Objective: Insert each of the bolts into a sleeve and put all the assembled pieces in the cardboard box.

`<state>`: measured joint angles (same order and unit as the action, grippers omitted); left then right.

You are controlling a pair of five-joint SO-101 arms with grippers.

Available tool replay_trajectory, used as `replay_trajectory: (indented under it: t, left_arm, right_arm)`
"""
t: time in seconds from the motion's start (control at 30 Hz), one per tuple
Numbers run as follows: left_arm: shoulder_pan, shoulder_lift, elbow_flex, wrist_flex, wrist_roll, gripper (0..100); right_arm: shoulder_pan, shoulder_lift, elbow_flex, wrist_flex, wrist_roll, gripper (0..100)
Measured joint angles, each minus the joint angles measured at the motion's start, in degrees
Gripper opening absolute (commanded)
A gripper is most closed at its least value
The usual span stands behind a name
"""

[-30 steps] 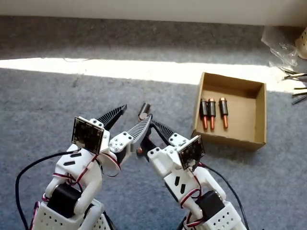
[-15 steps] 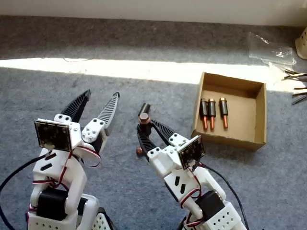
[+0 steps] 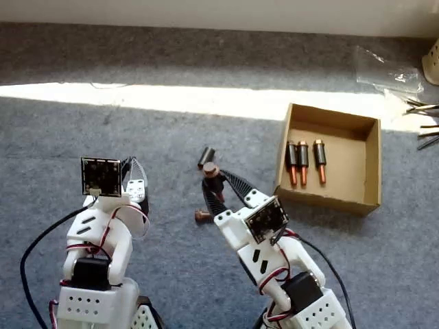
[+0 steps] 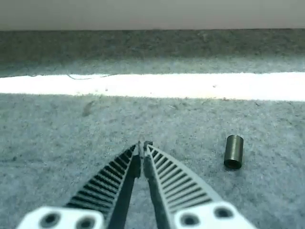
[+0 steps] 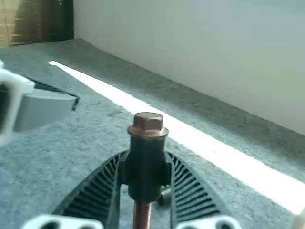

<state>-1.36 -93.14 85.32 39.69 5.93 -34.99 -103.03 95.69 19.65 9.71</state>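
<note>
My right gripper [image 3: 214,186] is shut on a dark sleeve [image 5: 145,167] with a copper bolt [image 5: 147,123] through it, held upright above the carpet left of the cardboard box [image 3: 328,201]. Three assembled pieces [image 3: 302,162] lie side by side inside the box. A loose dark sleeve [image 3: 206,157] lies on the carpet just beyond the held piece, and it also appears in the left wrist view [image 4: 234,151]. A loose bolt [image 3: 202,215] lies beside the right gripper. My left gripper [image 4: 143,144] is shut and holds nothing, off to the left [image 3: 134,171].
Grey carpet covers the floor, with a bright sunlit strip [image 3: 171,99] across the back. A clear plastic bag [image 3: 387,65] and some dark rods [image 3: 426,137] lie at the far right beyond the box. The left arm's finger [image 5: 43,105] is well to the left of the held piece.
The left arm has drawn back to the left, away from the right gripper, and shut its fingers. The right gripper keeps the sleeve with the bolt, now standing more upright.
</note>
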Motion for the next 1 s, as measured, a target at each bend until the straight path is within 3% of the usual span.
replay_trajectory:
  t: [0.23,0.33,0.53,0.83,1.0]
  left_arm:
    - [-2.9,0.0,2.4,0.0,0.0,3]
    - [-2.9,0.0,2.5,-0.2,0.0,3]
    - [-3.0,0.0,2.6,-0.4,-0.1,3]
    - [-3.0,0.0,2.6,-0.4,-0.1,3]
    - [-3.0,0.0,2.6,-0.4,-0.1,3]
  right_arm:
    - [14.8,0.0,0.0,0.4,0.4,0.4]
    - [19.3,0.0,-0.2,5.2,1.2,0.4]
    - [23.3,0.0,-5.6,15.5,8.5,0.4]
    - [33.8,1.6,-15.6,15.8,9.1,0.4]
    - [36.5,12.6,-22.3,15.8,9.1,0.4]
